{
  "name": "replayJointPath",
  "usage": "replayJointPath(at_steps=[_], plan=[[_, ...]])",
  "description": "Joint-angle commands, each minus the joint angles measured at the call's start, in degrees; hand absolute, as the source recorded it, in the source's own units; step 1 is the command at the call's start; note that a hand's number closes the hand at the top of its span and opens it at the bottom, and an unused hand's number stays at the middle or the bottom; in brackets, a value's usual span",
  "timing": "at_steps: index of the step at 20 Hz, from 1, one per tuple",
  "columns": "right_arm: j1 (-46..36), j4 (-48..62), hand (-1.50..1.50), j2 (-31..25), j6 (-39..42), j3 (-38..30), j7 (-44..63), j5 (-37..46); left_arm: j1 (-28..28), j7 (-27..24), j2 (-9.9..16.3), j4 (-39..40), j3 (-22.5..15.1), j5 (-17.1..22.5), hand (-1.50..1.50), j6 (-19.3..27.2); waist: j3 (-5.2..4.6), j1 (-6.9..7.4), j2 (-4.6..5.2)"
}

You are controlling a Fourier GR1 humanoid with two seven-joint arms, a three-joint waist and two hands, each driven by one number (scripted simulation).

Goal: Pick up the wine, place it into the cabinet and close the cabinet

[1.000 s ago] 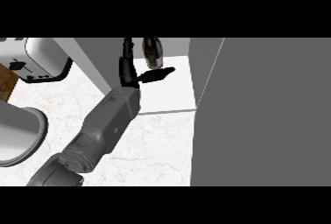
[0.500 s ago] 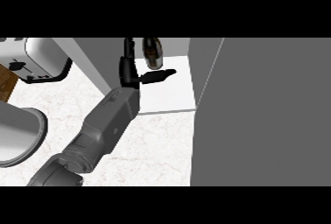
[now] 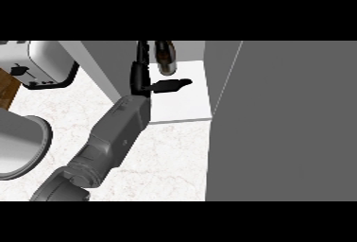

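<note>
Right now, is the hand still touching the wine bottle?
Apart. The head view shows the left hand open beside the wine bottle, with white cabinet floor between thumb and bottle.

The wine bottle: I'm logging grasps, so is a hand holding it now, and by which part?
Nothing holds it. The wine bottle stands inside the cabinet; the left hand is open beside it, thumb out below, fingers straight up its left side.

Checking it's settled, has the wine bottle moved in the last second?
No. The wine bottle stands at the same spot on the cabinet's white shelf, with the hand beside it.
</note>
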Motion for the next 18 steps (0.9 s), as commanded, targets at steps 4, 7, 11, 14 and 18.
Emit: replayJointPath(at_steps=[4,7,11,14,18], plan=[[3.7,-6.0,-1.50,0.1,-0.6,1.1,1.8,-1.3,4.1,-1.1,0.1,-1.0,0.7,3.4,-1.50,-4.1,-0.16,0.73,-0.48],[0.4,-0.8,-1.50,1.5,-1.8,3.2,0.4,1.9,3.8,-0.6,0.1,-1.7,1.0,5.6,-1.50,-5.3,-0.19,1.19,-0.34],[2.3,-4.7,-1.50,-0.7,-0.3,0.6,2.9,-3.8,7.6,-1.9,0.1,-2.7,-2.7,8.2,-1.50,-5.8,-0.15,0.33,-0.70],[2.9,-5.6,-1.50,1.1,-1.8,3.3,2.3,-0.5,6.0,2.4,0.1,-6.8,-6.3,11.5,-1.50,-3.4,-0.14,0.80,-1.15],[1.8,-5.3,-1.50,-0.8,-1.8,1.1,3.3,-1.0,12.8,0.4,0.1,-12.9,-13.5,15.4,-1.50,-1.8,-0.14,0.83,-1.26]])
